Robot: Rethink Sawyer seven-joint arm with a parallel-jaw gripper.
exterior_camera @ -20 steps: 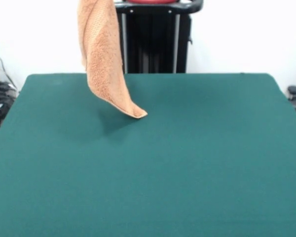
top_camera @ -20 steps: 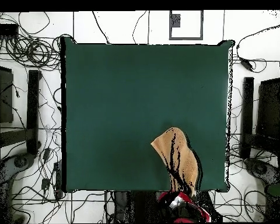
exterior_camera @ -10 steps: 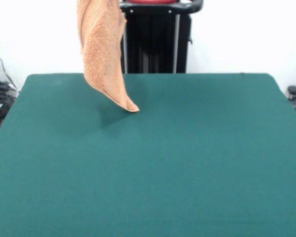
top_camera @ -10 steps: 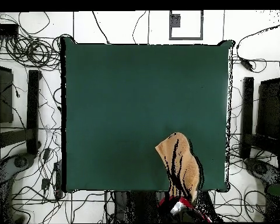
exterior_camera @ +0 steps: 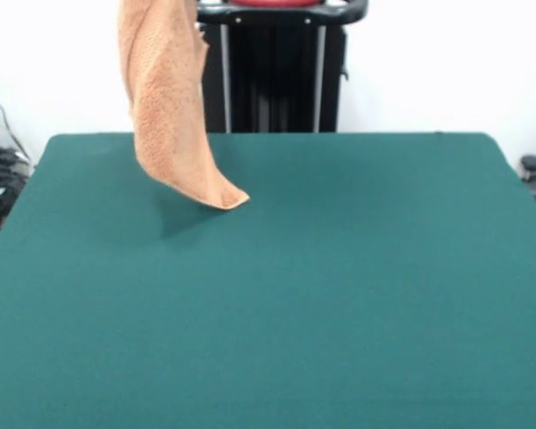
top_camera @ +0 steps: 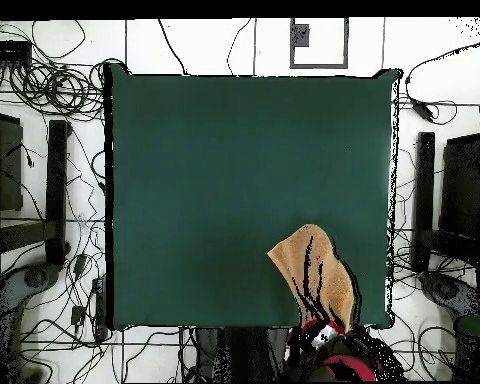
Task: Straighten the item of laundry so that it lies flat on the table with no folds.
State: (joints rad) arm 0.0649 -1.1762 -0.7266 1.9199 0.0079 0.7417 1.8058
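The orange-tan towel [exterior_camera: 168, 107] hangs bunched and folded in the air at the table's far left in the front view. Its lower corner touches or hovers just over the green table [exterior_camera: 357, 286]. Its top runs off the picture's upper edge, so the gripper is out of the front view. In the overhead view the towel [top_camera: 316, 268] hangs near the table's [top_camera: 224, 160] bottom edge, right of centre. My gripper [top_camera: 324, 333] shows as red, black and white parts right at the towel's upper end, and it holds the towel up.
The black robot pedestal [exterior_camera: 277, 67] stands behind the table's far edge. Cables and black stands [top_camera: 44, 180] surround the table on the floor. A dark object [exterior_camera: 531, 165] sits off the table's right corner.
The hanging towel has shifted leftward in the front view (rightward in the overhead view), and its lower corner has swung with it along the table's far part.
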